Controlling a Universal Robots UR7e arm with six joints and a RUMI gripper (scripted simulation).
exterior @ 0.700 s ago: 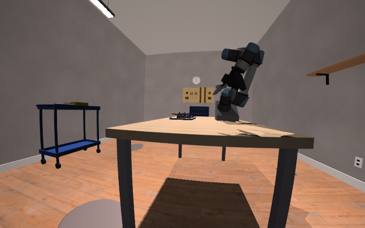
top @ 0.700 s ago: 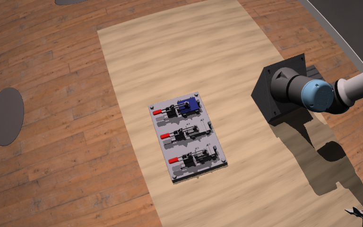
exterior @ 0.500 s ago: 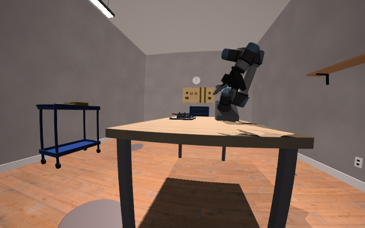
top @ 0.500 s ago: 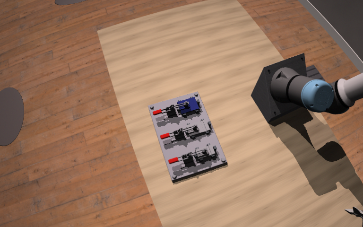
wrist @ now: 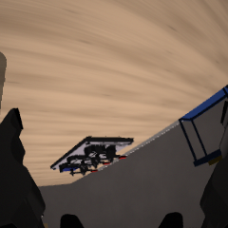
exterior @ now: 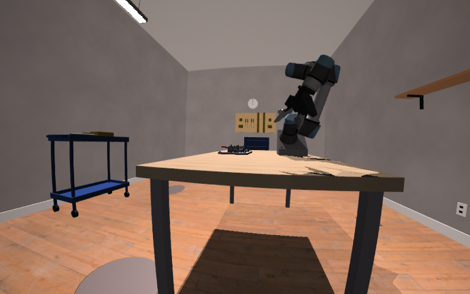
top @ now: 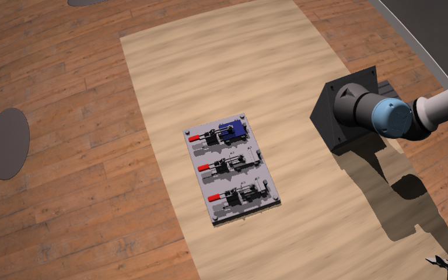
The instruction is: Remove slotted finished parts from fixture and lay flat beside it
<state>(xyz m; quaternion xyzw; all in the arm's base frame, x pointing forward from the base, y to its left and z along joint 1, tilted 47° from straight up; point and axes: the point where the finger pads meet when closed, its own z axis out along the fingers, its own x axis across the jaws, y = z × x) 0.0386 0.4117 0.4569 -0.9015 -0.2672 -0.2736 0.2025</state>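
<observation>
Fixture [top: 198, 152] flat on the tabletop [top: 240, 62], roughly mid-width, well apart from the arm base [top: 327, 121]. Three clamp stations in a row on the grey plate, each with a red toggle handle [top: 194, 137] on the side away from the base. Blue blank [top: 233, 130] clamped in the end station, farthest in the top view. Two finished parts, grey, in the other stations: middle part [top: 245, 160] and near part [top: 252, 191], both seated under their clamps; slots too small to make out. Hand [exterior: 280, 113] raised high above the tabletop, off toward the base side, nowhere near the fixture; fingers spread fully, gripping nothing. Wrist view tilted: fixture [wrist: 92, 154] small and distant, dark fingertips at the frame edges. Blue cart [exterior: 71, 137] on the floor, well apart from the tabletop.
</observation>
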